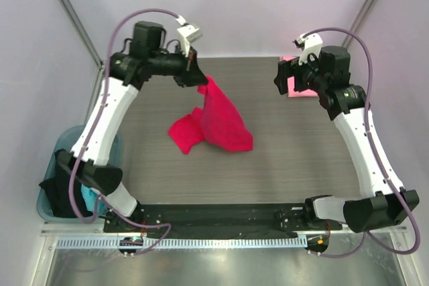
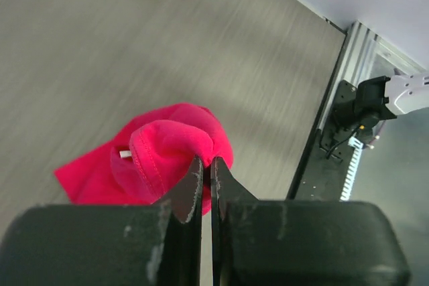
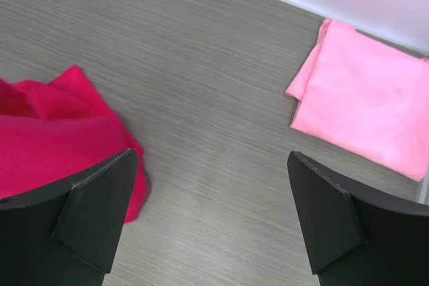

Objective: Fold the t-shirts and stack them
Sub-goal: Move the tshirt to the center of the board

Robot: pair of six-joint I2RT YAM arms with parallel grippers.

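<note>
The crimson red t-shirt (image 1: 218, 122) hangs crumpled from my left gripper (image 1: 196, 80) at the back left of the table, its lower part resting on the surface. In the left wrist view the left gripper (image 2: 206, 165) is shut on a fold of the red shirt (image 2: 161, 149). The folded light pink t-shirt (image 1: 293, 85) lies at the back right, mostly hidden by my right arm; it shows clearly in the right wrist view (image 3: 365, 108). My right gripper (image 3: 211, 172) is open and empty above bare table between the two shirts.
A teal bin (image 1: 64, 182) beside the table's left edge holds black and blue cloth. Pale lavender walls close off the back and sides. The black base rail (image 1: 221, 216) runs along the near edge.
</note>
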